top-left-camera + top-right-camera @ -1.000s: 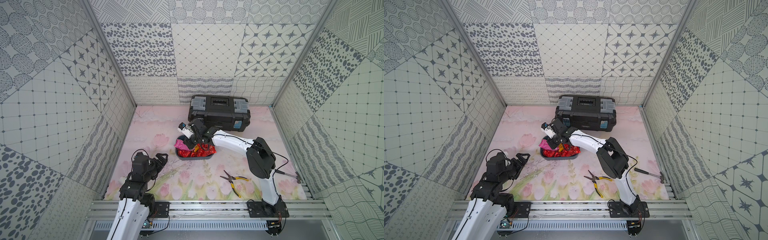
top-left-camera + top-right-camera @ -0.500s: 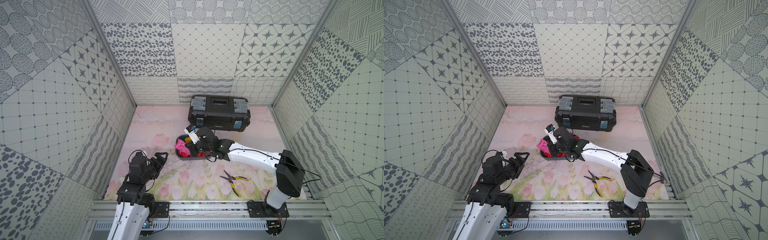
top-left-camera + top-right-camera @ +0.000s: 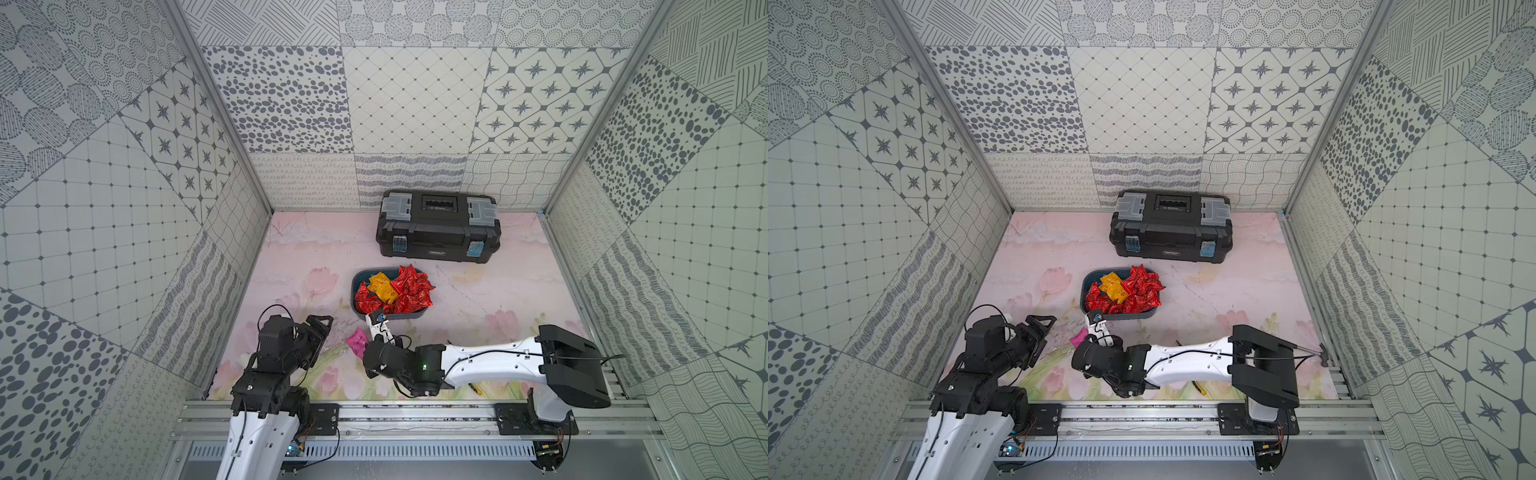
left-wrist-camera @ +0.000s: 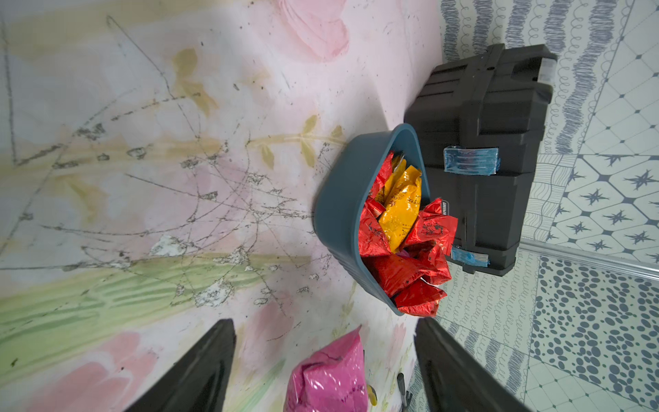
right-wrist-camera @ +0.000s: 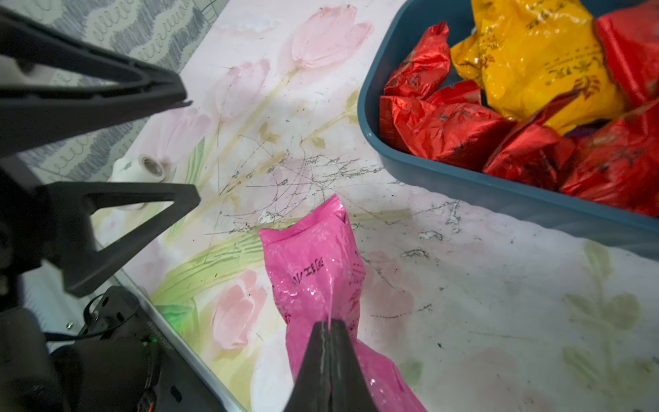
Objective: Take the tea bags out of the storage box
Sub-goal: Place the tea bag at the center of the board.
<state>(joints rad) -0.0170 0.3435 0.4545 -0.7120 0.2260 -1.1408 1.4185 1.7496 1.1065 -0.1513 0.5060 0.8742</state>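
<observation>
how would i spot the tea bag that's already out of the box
Start at the large black plastic toolbox by the back wall; in front of it sits the shallow teal plastic tray heaped with foil sachets. Nearer the robot's base, the right end effector pinches one crinkly foil sachet outside the tray. It is bright pink; the heaped ones show red and yellow-orange.

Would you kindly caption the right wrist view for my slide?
Right tool shut on pink tea bag outside the storage box; left tool open nearby.
</observation>
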